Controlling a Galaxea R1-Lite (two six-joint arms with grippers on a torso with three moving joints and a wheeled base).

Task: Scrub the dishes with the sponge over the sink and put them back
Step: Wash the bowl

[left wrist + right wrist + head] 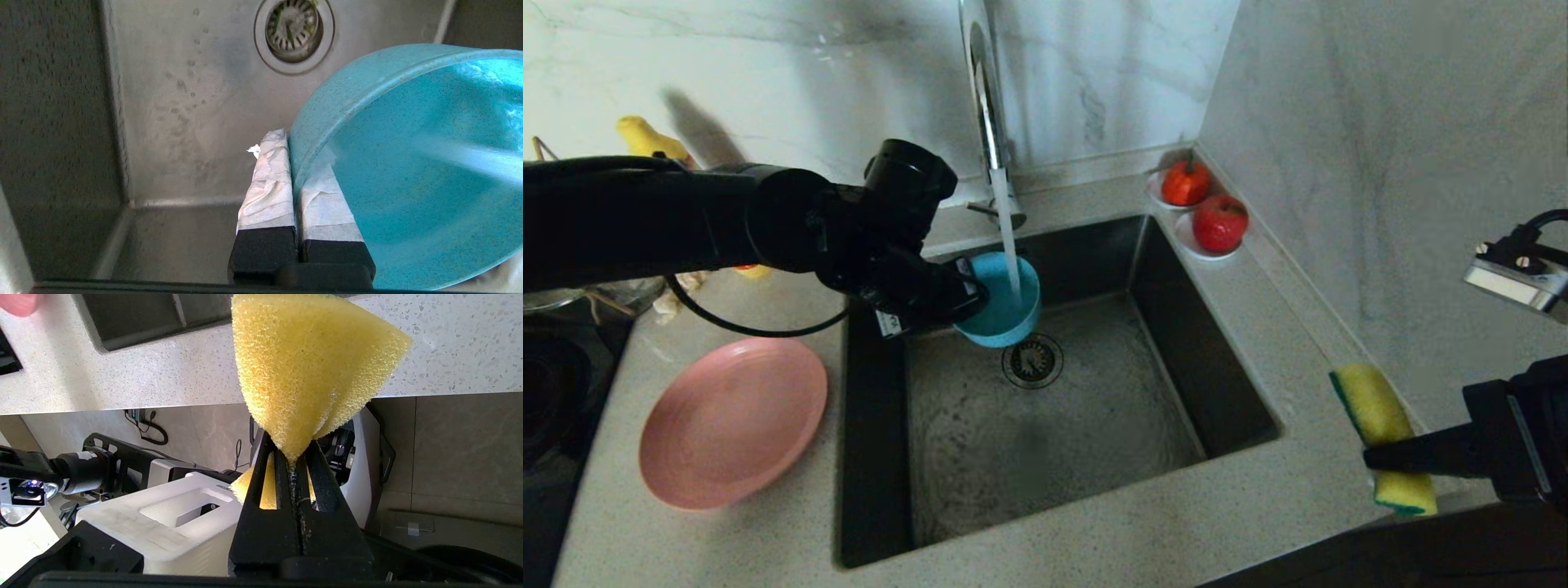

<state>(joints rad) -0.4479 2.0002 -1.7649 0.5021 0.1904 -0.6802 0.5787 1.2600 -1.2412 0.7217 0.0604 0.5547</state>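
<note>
My left gripper [964,286] is shut on the rim of the teal bowl [1005,302], holding it tilted above the sink [1094,425] under the running tap stream. In the left wrist view the taped fingers [269,183] pinch the bowl's rim, one outside and one inside the teal bowl [408,171], with the drain [293,30] beyond. The pink plate [733,422] lies on the counter left of the sink. My right gripper [1376,457] is shut on the yellow sponge [1384,433] over the counter at the right; the sponge [314,367] bulges past the fingers.
The chrome tap [990,122] pours water into the bowl. Two red fruits on white saucers [1205,214] sit at the sink's back right corner. A wall runs along the right. A yellow object [645,139] and a glass bowl [621,290] stand at the back left.
</note>
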